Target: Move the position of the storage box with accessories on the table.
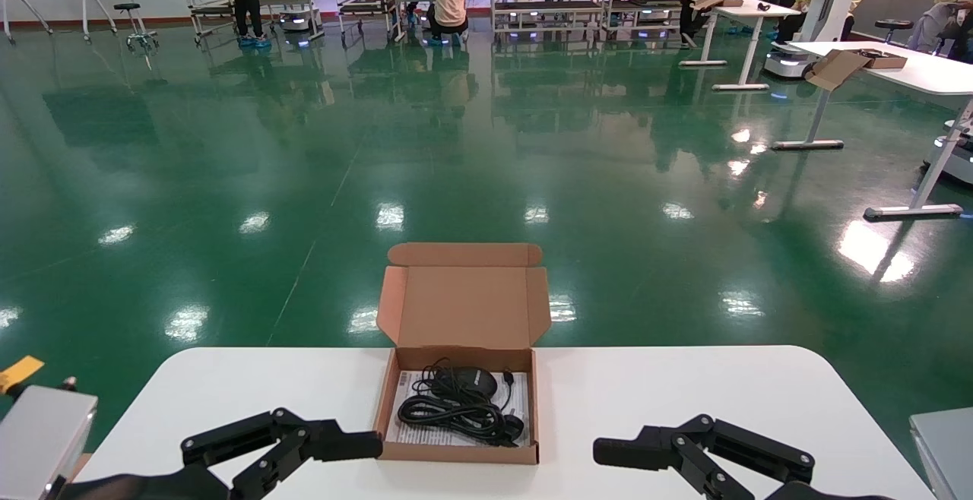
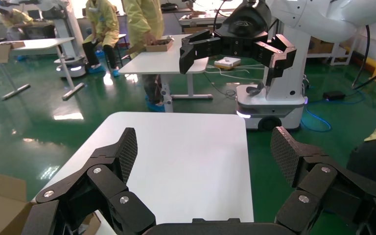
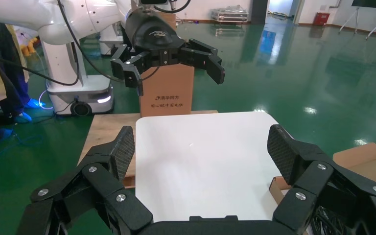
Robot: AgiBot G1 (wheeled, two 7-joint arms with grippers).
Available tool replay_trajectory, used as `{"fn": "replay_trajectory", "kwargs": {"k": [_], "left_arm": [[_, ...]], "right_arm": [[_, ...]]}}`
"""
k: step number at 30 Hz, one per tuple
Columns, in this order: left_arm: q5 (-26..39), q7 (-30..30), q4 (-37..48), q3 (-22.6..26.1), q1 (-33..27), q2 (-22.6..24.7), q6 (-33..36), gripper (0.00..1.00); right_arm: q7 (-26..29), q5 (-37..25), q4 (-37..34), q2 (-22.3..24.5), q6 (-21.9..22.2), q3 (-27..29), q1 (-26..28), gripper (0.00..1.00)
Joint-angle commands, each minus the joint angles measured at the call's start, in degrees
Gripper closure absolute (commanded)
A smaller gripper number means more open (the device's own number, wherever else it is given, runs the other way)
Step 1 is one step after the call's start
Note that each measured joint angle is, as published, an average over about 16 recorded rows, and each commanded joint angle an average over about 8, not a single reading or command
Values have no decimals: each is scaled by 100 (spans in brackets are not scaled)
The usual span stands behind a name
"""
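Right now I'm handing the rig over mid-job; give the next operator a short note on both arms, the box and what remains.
Left gripper: open, high over the table, jaws beside the near left corner of the storage box, holding nothing.
Right gripper: open, high over the table, well clear of the box's right side, holding nothing.
Storage box: near the table's far edge at centre, lid standing open. Mouse with coiled cable and leaflet lie inside.
Done: both arms brought in on either side.
Left: grip the box and shift it; neither gripper holds it yet.
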Motion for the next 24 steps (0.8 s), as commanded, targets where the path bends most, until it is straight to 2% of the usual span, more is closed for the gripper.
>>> {"fn": "replay_trajectory", "kwargs": {"k": [1,11,15,20,24], "left_arm": [[0,0,0,0,0,0,0,0],[0,0,1,0,0,0,0,0],[0,0,1,0,-1,0,1,0],[0,1,2,1,-1,0,1,0],[-1,1,2,1,-1,0,1,0]], "right_arm": [[0,0,0,0,0,0,0,0],[29,-99,-36,25,-31,-54,15,0],[297,-318,-152,24,35,-203,104,0],[1407,-778,-225,-89,487,-553,499,0],[2526,-1395,-265,-327,761,-976,1151,0]]}}
